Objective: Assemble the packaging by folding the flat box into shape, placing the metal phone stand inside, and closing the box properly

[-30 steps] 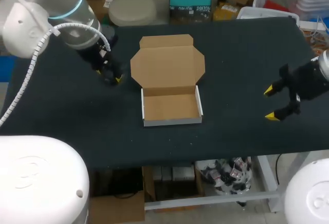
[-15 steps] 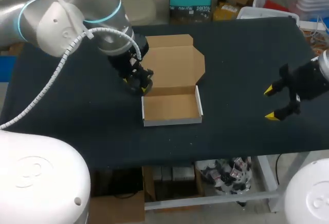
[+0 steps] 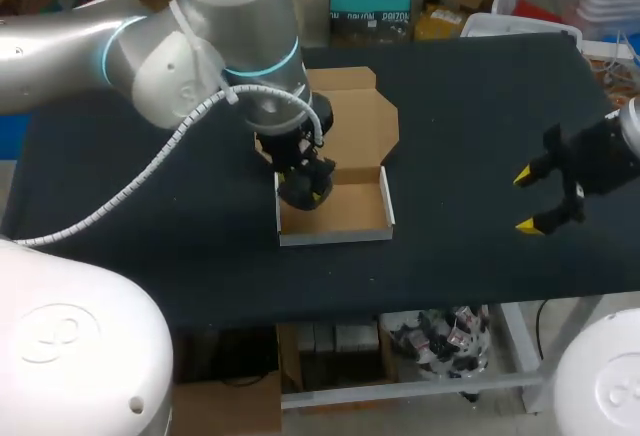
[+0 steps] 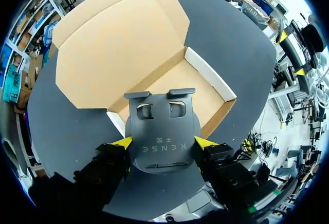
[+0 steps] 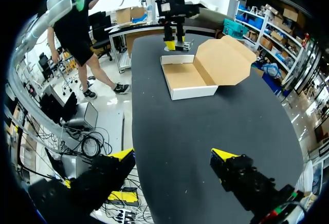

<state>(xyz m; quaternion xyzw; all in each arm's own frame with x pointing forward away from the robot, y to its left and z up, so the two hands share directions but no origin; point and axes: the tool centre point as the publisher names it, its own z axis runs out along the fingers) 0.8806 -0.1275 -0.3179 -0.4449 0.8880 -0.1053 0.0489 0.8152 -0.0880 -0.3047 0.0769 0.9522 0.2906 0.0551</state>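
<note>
1. The dark counter (image 3: pixel 200 256) carries the cardboard box (image 3: pixel 350 211) near its middle.
2. The right gripper (image 3: pixel 524 202) hovers above the counter at 3 o'clock from the box, well apart from it. Its yellow-tipped fingers are spread wide with nothing between them.
3. The tray (image 3: pixel 335 237) of the box is folded into shape. Its four low walls stand upright, white on the outside and brown on the inside.
4. The left arm (image 3: pixel 200 56) comes in from 9 o'clock and bends down over the box, so the left gripper (image 4: pixel 163 143) points down above the tray's 10 o'clock corner.
5. The left gripper holds the phone stand (image 4: pixel 162 116), a dark grey metal plate, with one yellow tip pressed on each of its side edges.
6. In the left wrist view, the stand's far end has two small bent lips and lies over the tray. I cannot tell whether the stand touches the cardboard.
7. The lid (image 3: pixel 360 121) is open and leans back from the tray, tilted up off the counter. It is joined to the tray along the 12 o'clock wall, has angled corners, and carries a narrow flap on its far edge.
</note>
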